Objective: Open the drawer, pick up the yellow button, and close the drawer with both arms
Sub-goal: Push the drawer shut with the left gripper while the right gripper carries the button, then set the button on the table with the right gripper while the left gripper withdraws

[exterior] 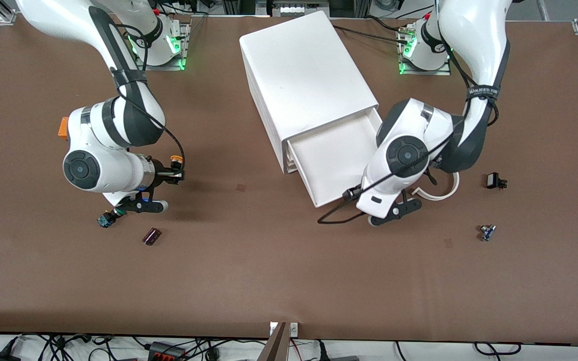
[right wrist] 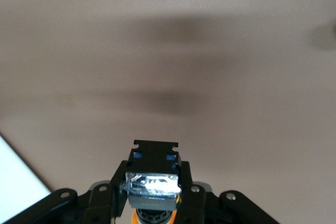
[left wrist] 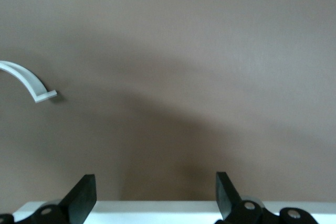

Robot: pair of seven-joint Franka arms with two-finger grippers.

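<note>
The top drawer (exterior: pixel 336 158) stands pulled out of the white cabinet (exterior: pixel 304 75), and its tray looks bare. My right gripper (exterior: pixel 177 173) is shut on the orange-capped button (exterior: pixel 175 160) and holds it above the table toward the right arm's end. In the right wrist view the button's black and blue body (right wrist: pixel 154 174) sits between the fingers of that gripper (right wrist: pixel 155 184). My left gripper (exterior: pixel 356 193) is at the drawer's front lip, with its open fingers (left wrist: pixel 84 198) above the white lip (left wrist: pixel 168 211).
A teal-bodied button (exterior: pixel 104 219) and a dark maroon part (exterior: pixel 151 236) lie near the right gripper, nearer the front camera. A curved white strip (exterior: pixel 437 193), a black part (exterior: pixel 494 181) and a small blue part (exterior: pixel 487 232) lie toward the left arm's end.
</note>
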